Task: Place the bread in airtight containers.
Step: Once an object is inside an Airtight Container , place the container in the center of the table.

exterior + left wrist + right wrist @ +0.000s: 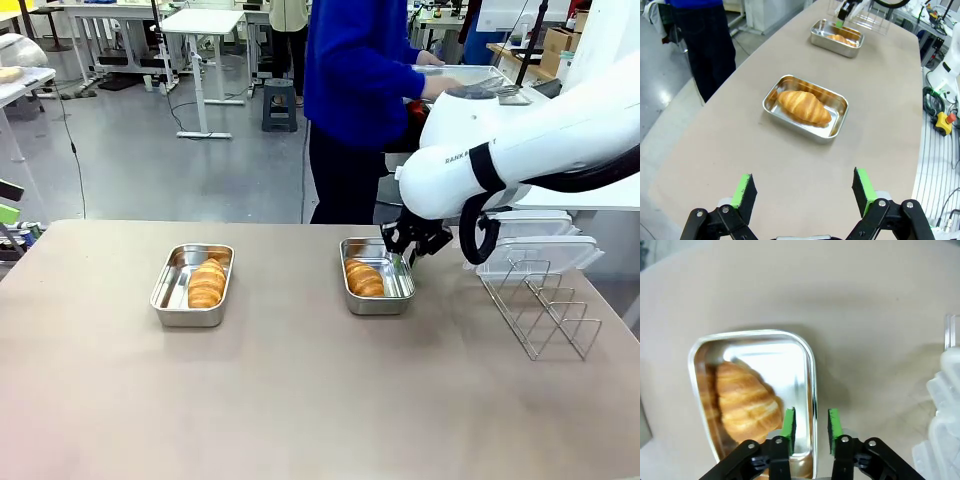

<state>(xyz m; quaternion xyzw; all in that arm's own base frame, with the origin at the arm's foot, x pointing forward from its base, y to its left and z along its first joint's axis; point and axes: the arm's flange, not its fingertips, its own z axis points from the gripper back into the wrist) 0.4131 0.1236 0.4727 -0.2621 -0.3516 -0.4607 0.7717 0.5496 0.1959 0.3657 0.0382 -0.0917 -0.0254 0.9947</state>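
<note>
Already got the first croissant (pixel 206 283) in the left steel container (pixel 165 291) and the second croissant (pixel 364 278) in the right steel container (pixel 379 307) on the tabletop (pixel 300 400), left claw (pixel 803 185) wide open, right claw (pixel 811 420) slightly parted, empty, over that container's rim, clear lids (pixel 560 250) yet to clip on

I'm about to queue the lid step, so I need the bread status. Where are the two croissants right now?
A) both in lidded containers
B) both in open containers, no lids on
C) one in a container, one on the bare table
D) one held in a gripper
B: the left croissant lies in the left container and the right croissant in the right container, and neither box has a lid on.
</note>
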